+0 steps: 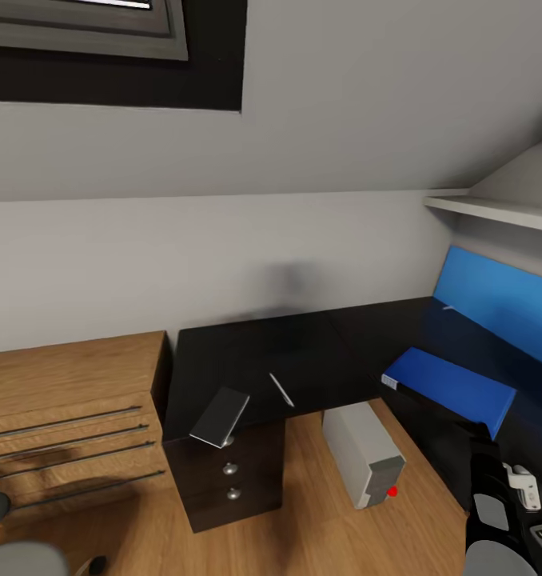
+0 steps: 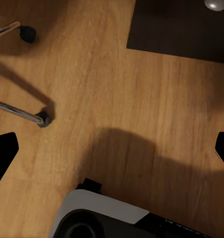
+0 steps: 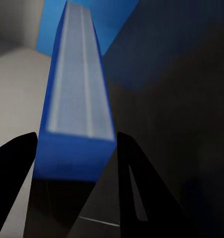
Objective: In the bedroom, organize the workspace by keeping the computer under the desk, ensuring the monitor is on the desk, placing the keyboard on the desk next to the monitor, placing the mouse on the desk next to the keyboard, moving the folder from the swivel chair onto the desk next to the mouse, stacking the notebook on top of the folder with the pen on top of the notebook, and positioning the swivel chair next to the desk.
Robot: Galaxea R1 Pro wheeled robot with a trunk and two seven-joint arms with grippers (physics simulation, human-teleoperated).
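Gripping the blue folder (image 1: 451,386) in the right claw (image 3: 75,148) above the tabletop (image 1: 303,352), computer (image 1: 365,452) already underneath; left claw (image 2: 112,144) open; notebook stacking pending

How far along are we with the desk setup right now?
Done: the computer stands on the floor at the desk's inner corner. In hand: the right gripper has its fingers either side of the folder's edge. Left: a grey notebook-like slab overhangs the desk edge and a pen-like stick lies loose, not yet stacked.
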